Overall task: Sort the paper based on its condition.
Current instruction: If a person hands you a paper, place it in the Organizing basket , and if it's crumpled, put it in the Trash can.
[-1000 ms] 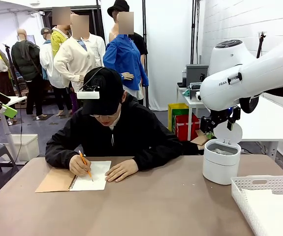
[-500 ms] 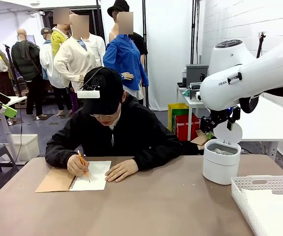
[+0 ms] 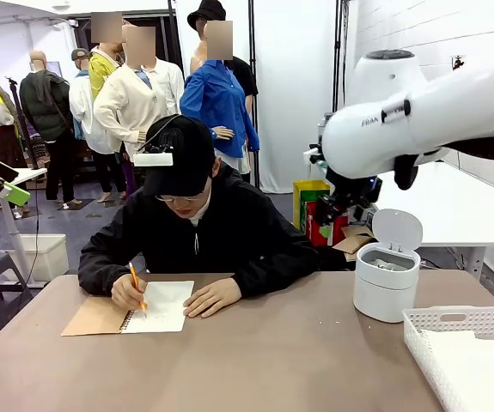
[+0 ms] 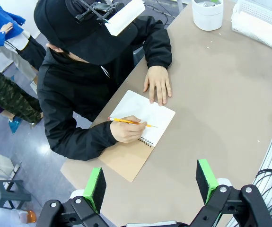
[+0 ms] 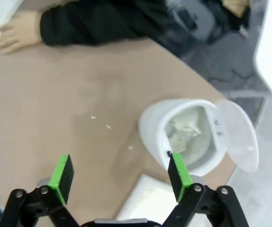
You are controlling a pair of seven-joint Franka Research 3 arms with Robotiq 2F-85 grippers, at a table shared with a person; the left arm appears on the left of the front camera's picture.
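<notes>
A crumpled white paper wad lies inside the small white bin, whose lid stands open. My right gripper hovers above the table just beside this bin, open and holding nothing. Flat white paper lies in the white basket at the front right. My left gripper is open and high over the table's left end, looking down on the person's notebook. In the front view my right arm reaches in from the right, up above the bin.
A person sits at the far side, writing with a yellow pencil on the open spiral notebook; the other hand rests beside the page. Small paper crumbs dot the brown tabletop.
My right arm has swung left and slightly up, away from directly over the bin. The person's pencil hand has shifted a little left on the page.
</notes>
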